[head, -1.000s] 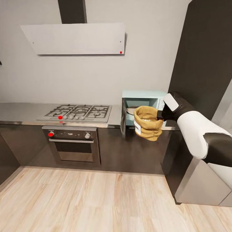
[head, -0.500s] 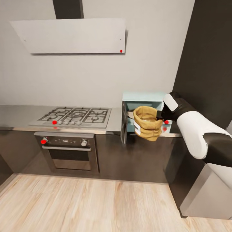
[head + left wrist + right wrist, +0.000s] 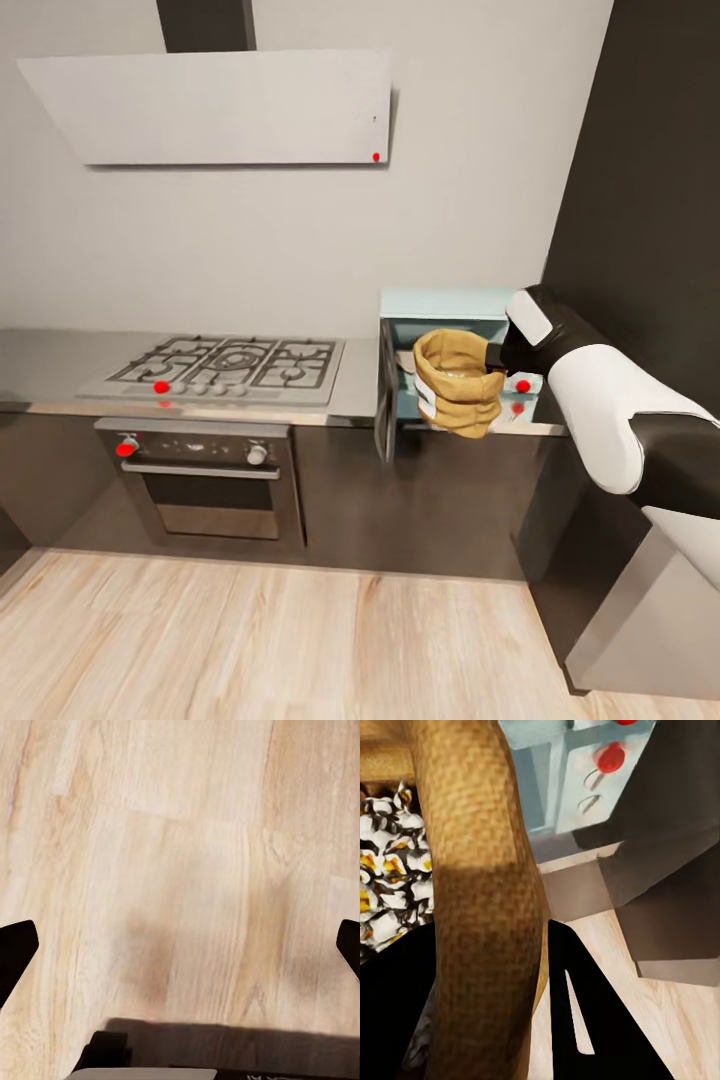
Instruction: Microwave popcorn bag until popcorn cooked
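The mustard-tan popcorn bag hangs in the air right in front of the open mint-blue microwave. My right gripper is shut on the bag's rolled rim; one black finger lies outside the rim. Pale popcorn with yellow and dark flecks fills the bag. The microwave door swings out to the left, edge-on. A red knob shows on its panel, right of the bag. My left gripper stands open over the wood floor, its dark fingertips wide apart.
The grey countertop carries a steel gas hob. Below it sits a dark oven with a silver bar handle. A white hood hangs above. A tall dark cabinet stands right of the microwave. Pale wood floor lies in front.
The whole head view has shifted, so the camera moved. The microwave's red knob has come into sight beside the bag. The bag stays held in my right gripper.
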